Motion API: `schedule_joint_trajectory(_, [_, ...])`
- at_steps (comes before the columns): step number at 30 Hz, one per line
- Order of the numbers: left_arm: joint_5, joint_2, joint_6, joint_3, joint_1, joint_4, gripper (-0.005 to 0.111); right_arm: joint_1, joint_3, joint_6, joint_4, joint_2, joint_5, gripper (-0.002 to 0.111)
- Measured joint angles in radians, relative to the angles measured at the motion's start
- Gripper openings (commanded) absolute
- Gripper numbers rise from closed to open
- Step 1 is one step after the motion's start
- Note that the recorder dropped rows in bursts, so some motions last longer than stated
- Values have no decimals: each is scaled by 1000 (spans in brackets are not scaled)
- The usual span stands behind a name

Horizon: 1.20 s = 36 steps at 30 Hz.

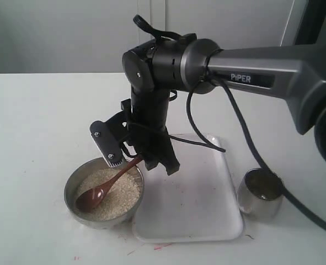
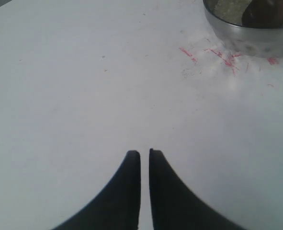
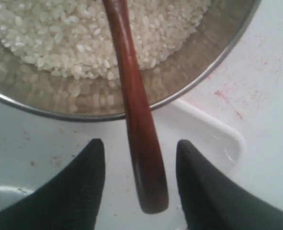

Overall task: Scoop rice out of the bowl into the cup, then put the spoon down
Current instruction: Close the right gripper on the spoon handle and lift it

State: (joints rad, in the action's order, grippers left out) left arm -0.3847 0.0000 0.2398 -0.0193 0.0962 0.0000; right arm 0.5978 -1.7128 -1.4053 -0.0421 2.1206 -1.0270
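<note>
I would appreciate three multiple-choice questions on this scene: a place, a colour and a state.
1. Where does the cup stand? A. On the table, beside the tray, away from the bowl. B. On the tray. C. In the bowl.
2. What colour is the spoon? A. White. B. Reddish-brown. C. Blue.
3. How is the right gripper? A. Shut on the cup. B. Open, astride the spoon's handle. C. Shut on the bowl's rim.
Answers: A, it stands off the tray's edge; B, dark against the pale rice; B, gaps show either side of the handle.
</note>
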Motion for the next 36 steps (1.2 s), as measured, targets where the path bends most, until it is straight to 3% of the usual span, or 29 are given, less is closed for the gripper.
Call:
schedule_joint_trajectory(19, [0, 0, 0, 0, 0, 0, 14, 24, 0, -17, 6, 0, 2, 34])
schedule_joint_trajectory(22, [0, 0, 0, 0, 0, 0, 14, 24, 0, -17, 6, 0, 2, 20])
schedule_joint_trajectory(30, [0, 0, 0, 0, 0, 0, 14, 24, 0, 43, -1, 0, -4, 1])
schedule_joint_trajectory(36, [0, 0, 0, 0, 0, 0, 14, 24, -1, 238, -15, -36, -93, 0])
